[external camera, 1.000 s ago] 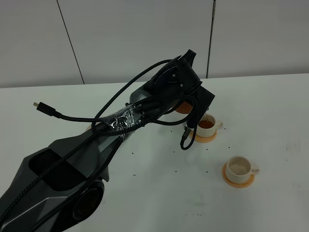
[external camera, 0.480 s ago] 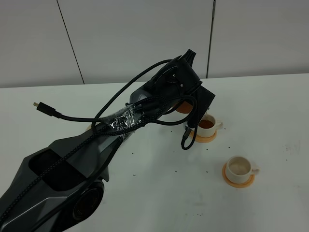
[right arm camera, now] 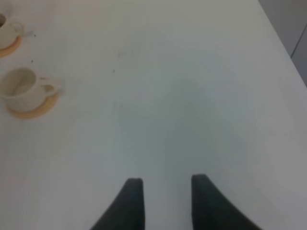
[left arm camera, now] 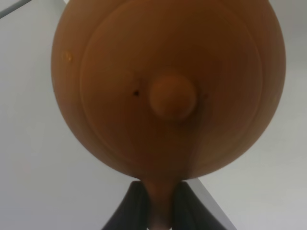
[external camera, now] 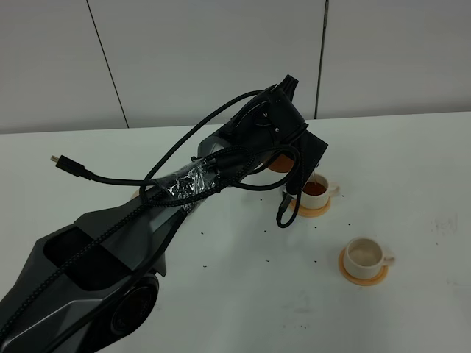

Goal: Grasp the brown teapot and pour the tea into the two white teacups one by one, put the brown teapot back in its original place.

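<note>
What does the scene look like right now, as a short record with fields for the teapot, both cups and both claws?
brown teapot: lifted off the table, beside the far teacup
left claw: shut on the teapot's handle
right claw: open, empty, over bare table
far teacup: on its orange coaster, holds dark reddish-brown tea
near teacup: on its own orange coaster, looks empty
left to pour: near teacup

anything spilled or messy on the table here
Small dark specks dot the white table around the tea-filled cream-white teacup and the empty cream-white teacup; they look like stray drips or crumbs, though which is unclear. No puddle shows.
</note>
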You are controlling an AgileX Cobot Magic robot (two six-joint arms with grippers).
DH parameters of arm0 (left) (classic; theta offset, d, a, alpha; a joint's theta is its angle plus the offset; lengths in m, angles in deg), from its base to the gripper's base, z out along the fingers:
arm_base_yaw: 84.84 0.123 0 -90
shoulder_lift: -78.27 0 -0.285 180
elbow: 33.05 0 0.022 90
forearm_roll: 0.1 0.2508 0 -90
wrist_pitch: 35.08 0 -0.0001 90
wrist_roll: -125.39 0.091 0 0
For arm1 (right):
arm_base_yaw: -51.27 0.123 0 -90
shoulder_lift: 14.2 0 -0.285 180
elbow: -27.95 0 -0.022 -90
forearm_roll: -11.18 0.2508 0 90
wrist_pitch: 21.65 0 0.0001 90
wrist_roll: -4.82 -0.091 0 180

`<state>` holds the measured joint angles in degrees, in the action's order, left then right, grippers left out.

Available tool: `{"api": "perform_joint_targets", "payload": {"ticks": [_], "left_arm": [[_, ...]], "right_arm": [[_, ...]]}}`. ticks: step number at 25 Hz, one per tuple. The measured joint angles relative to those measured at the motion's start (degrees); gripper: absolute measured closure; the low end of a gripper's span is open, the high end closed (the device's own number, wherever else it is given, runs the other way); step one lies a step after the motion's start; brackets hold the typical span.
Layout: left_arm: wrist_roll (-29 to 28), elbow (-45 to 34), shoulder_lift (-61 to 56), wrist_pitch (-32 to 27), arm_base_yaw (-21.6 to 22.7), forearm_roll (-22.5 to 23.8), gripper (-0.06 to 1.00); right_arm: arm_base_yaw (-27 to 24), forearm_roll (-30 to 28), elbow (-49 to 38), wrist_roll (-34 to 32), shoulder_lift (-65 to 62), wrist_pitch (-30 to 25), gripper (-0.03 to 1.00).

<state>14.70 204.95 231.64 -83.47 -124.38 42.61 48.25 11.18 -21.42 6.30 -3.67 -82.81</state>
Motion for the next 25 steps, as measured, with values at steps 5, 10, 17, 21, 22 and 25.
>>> {"api": "perform_joint_targets", "payload": {"ticks": [5,10,17,21,22,25], "left_arm": [[-0.11,0.00,0.00,0.00,0.00,0.00,0.77],[-0.11,0.00,0.00,0.00,0.00,-0.06,0.77],[-0.11,0.00,0.00,0.00,0.00,-0.06,0.77],[-0.11,0.00,0.00,-0.05,-0.18,-0.06,0.77],[-0.11,0.00,0.00,-0.05,-0.29,-0.06,0.77],[-0.11,0.00,0.00,-0.05,-0.55,-0.17,0.77]], "right_arm": [[0.00,0.00,0.00,0.00,0.00,0.02,0.73],[0.00,0.00,0.00,0.00,0.00,0.02,0.73],[0.00,0.00,0.00,0.00,0.00,0.02,0.73],[0.00,0.00,0.00,0.00,0.00,0.06,0.73],[0.00,0.00,0.00,0.00,0.00,0.06,0.73],[0.00,0.00,0.00,0.00,0.00,0.06,0.73]]}}
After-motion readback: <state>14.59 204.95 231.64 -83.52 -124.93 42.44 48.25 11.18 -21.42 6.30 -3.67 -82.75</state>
